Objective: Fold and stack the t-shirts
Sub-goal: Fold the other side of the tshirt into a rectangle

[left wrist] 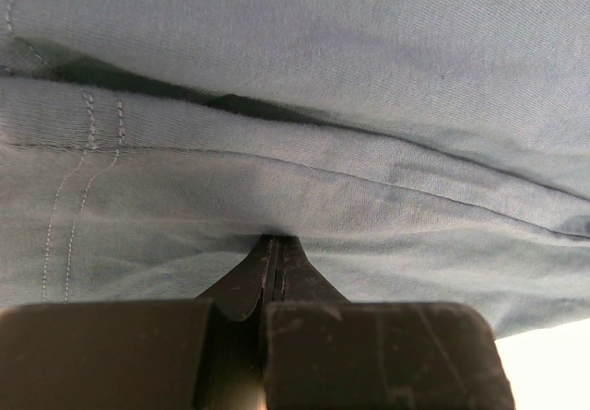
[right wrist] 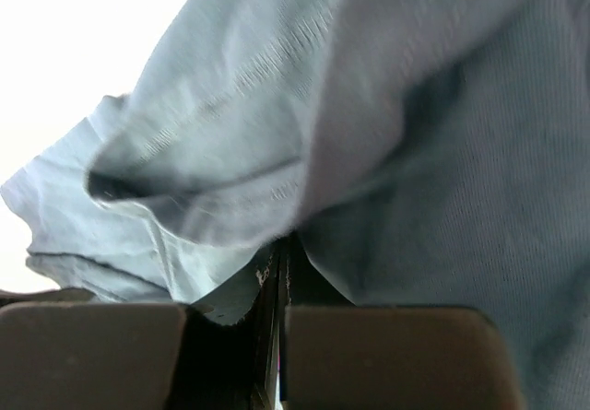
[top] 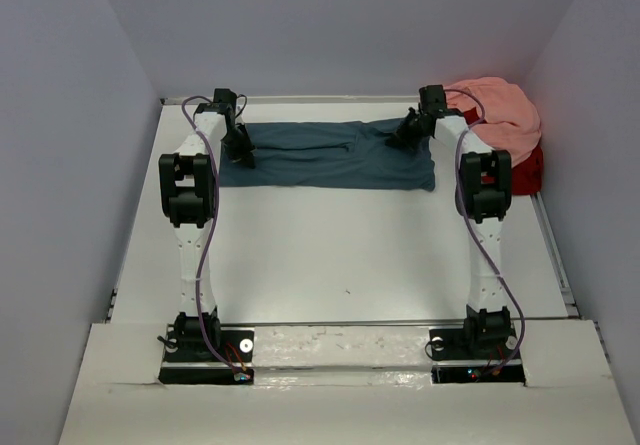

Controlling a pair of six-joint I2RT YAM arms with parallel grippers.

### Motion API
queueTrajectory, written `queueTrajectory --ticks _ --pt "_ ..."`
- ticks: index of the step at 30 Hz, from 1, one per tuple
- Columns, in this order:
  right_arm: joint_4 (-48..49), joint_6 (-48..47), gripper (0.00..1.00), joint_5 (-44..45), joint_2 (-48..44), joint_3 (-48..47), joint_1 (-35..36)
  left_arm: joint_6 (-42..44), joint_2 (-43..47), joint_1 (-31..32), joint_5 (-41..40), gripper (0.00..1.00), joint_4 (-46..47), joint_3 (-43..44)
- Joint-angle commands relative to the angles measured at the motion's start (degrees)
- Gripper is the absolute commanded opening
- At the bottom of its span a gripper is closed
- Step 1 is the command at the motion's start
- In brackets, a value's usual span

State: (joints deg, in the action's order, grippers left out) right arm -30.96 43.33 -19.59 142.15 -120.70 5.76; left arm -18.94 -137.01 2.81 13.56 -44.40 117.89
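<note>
subject: dark teal t-shirt [top: 330, 155], spread in a wide band across the far part of the table [top: 340, 265]. doubled layers suggest it is already partly folded lengthwise. the pink t-shirt [top: 500, 115] is heaped on the red t-shirt [top: 530, 170] in the far right corner. both are unfolded and sit just beside the teal shirt's right end.

left gripper [top: 240, 148]: jaws pressed together at the shirt's left end. in the left wrist view the cloth bunches right at the tips, beside a stitched hem. judged a pinch on the fabric.

right gripper [top: 407, 130]: jaws likewise closed, at the shirt's right end, with cloth draped up and over the tips. judged a pinch on a thin layer.

step in hand, as judged: a two-handed fold of the teal shirt. to do it well, both arms should:
- lift together and to the same height
- keep the cloth taut between them so no sag forms
- carry the held edge evenly toward the opposite edge
- lay it down square before letting go

uneven travel would skew the fold, and a thin pinch may slip.

limits of inspection:
- how many layers each pinch takes cannot be told.
- sleeves and collar cannot be made out from above.
- the red shirt is mostly covered by the pink one.
- cloth fills both wrist views, and the background in the right wrist view is washed out.
</note>
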Motion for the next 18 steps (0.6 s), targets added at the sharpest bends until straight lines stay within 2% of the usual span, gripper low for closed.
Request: queueTrajectory --ticks 1,12,18 --pt "-0.24 -0.70 0.00 2.89 1.02 -4.80 0.39 1.01 0.34 -0.35 -0.47 0.00 -1.65 -1.17" --pt "-0.33 0.96 0.00 2.98 6.56 -14.46 0.39 1.10 0.08 -0.70 -0.64 0.00 -1.92 -1.08" --pt "-0.24 1.49 0.00 3.42 8.67 -16.32 0.39 1.18 0.34 -0.96 -0.91 0.00 -1.92 -1.52"
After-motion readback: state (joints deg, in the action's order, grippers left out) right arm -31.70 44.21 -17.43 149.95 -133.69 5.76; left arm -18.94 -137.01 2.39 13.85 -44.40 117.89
